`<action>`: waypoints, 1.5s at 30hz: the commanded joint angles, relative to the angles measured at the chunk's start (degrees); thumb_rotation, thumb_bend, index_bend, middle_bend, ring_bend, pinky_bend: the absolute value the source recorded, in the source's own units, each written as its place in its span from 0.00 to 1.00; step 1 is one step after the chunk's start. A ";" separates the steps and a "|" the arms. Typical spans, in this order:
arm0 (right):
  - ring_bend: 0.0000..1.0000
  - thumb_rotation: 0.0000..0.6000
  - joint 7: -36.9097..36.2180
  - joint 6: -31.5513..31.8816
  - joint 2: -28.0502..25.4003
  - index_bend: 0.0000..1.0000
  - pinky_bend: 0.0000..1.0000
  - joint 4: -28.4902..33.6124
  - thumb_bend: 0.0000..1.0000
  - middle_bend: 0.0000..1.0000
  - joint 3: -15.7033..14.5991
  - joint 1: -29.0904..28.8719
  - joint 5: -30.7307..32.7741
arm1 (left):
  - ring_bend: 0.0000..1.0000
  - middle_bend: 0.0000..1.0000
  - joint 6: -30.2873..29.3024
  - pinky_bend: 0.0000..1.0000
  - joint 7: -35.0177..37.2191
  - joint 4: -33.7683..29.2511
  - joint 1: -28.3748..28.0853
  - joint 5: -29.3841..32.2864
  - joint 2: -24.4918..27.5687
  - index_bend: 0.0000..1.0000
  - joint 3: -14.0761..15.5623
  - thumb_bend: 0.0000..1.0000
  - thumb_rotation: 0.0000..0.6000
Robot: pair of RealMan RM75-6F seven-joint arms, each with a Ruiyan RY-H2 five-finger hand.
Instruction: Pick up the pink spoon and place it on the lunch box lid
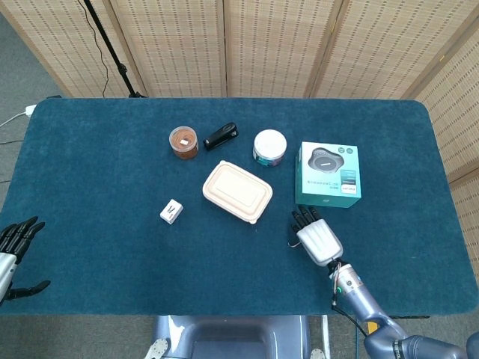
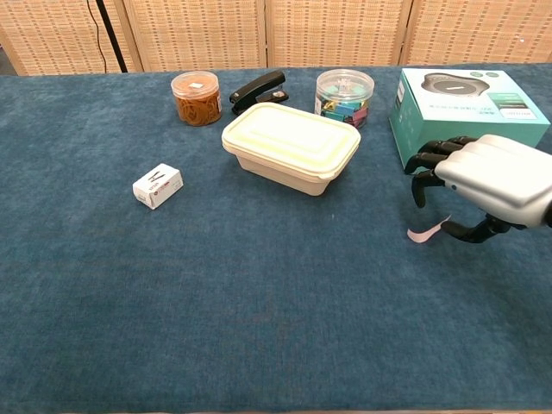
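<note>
The pink spoon [image 2: 428, 231] lies flat on the blue cloth, right of the lunch box [image 2: 291, 147] whose cream lid is on. My right hand [image 2: 483, 177] hovers just over the spoon's right end, fingers curled downward and apart, and the thumb reaches in close to the spoon's tip. It holds nothing. In the head view the right hand [image 1: 316, 238] covers the spoon's right end, just right of the lunch box [image 1: 237, 191]. My left hand [image 1: 15, 250] hovers open at the table's near left edge, far from everything.
A teal carton [image 2: 466, 103] stands right behind my right hand. Along the back are a jar of rubber bands [image 2: 195, 97], a black stapler [image 2: 257, 90] and a tub of clips [image 2: 344, 95]. A small white box [image 2: 158, 185] lies at the left.
</note>
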State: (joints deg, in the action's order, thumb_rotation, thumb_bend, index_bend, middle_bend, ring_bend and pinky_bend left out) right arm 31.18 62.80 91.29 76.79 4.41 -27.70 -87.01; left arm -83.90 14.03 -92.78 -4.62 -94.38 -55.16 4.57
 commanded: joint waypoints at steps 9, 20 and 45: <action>0.12 1.00 0.95 -0.75 -0.15 0.42 0.13 0.79 0.43 0.19 -0.54 -0.53 1.46 | 0.00 0.00 -0.08 0.00 0.05 -0.02 0.06 -0.08 0.05 0.00 0.10 0.00 1.00; 0.12 1.00 0.70 -1.08 0.30 0.45 0.13 -0.58 0.43 0.19 -1.10 -0.90 2.45 | 0.00 0.00 0.09 0.00 0.16 0.02 -0.01 -0.01 0.09 0.00 0.12 0.00 1.00; 0.12 1.00 -0.03 -0.96 1.09 0.51 0.13 -3.14 0.43 0.19 -1.75 -1.40 3.54 | 0.00 0.00 0.70 0.00 -0.59 -0.38 -0.19 0.31 0.06 0.00 0.14 0.00 1.00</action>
State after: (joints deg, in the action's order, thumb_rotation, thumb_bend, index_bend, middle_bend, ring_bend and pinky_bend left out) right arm 31.10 61.81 92.34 73.72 2.69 -29.09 -83.47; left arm -83.20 13.45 -93.16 -4.81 -94.07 -55.10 4.71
